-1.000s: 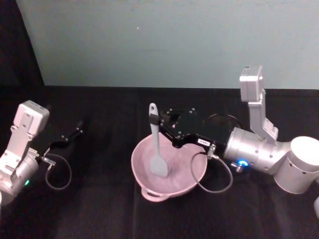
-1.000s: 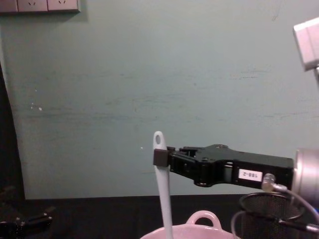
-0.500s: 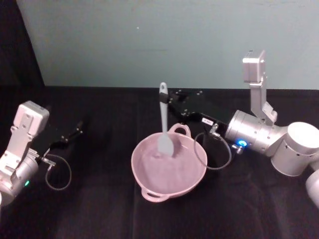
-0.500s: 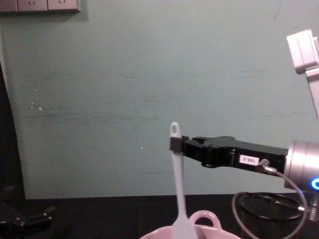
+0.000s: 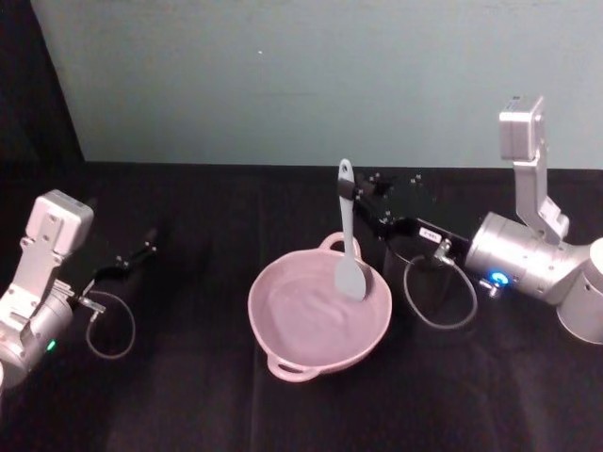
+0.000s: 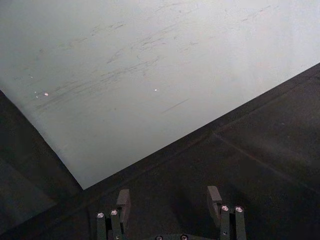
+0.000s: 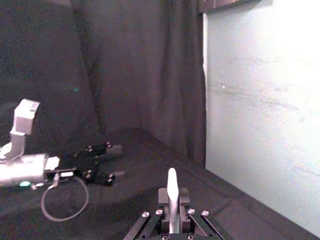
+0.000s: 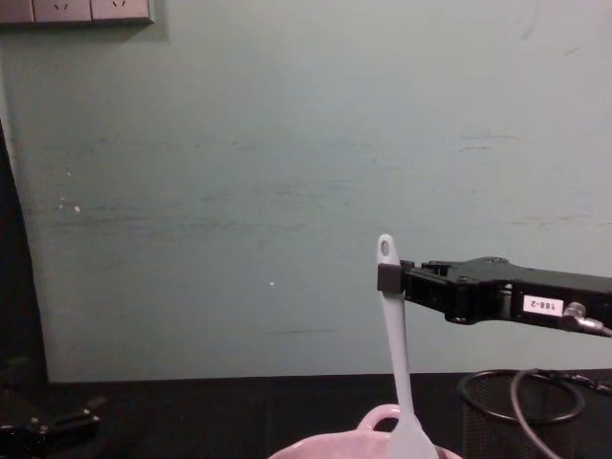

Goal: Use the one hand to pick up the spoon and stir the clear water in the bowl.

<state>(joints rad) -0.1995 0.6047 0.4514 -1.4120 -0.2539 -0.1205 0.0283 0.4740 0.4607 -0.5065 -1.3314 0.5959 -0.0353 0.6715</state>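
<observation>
The pale pink bowl [image 5: 267, 318] sits mid-table, one loop handle toward me, one at the far rim [image 8: 381, 417]. My right gripper [image 5: 355, 194] reaches in from the right and is shut on the white spoon [image 5: 347, 235] just below the hole in its handle. The spoon hangs nearly upright, its blade over the bowl's right inner side. I cannot tell whether the blade touches the water. In the chest view the gripper [image 8: 390, 278] holds the spoon [image 8: 395, 363] high above the rim. In the right wrist view the handle [image 7: 172, 186] stands between the shut fingers. My left gripper [image 5: 141, 252] rests open at far left.
A black wire-mesh cup [image 8: 521, 406] stands right of the bowl, under the right arm, with a black cable looping in front of it [image 5: 443, 299]. The teal wall runs along the back of the black table. The left gripper's fingers [image 6: 123, 199] point at that wall.
The right gripper has carried the spoon from the bowl's left side across to its right side, with the blade riding higher. The left arm has not moved.
</observation>
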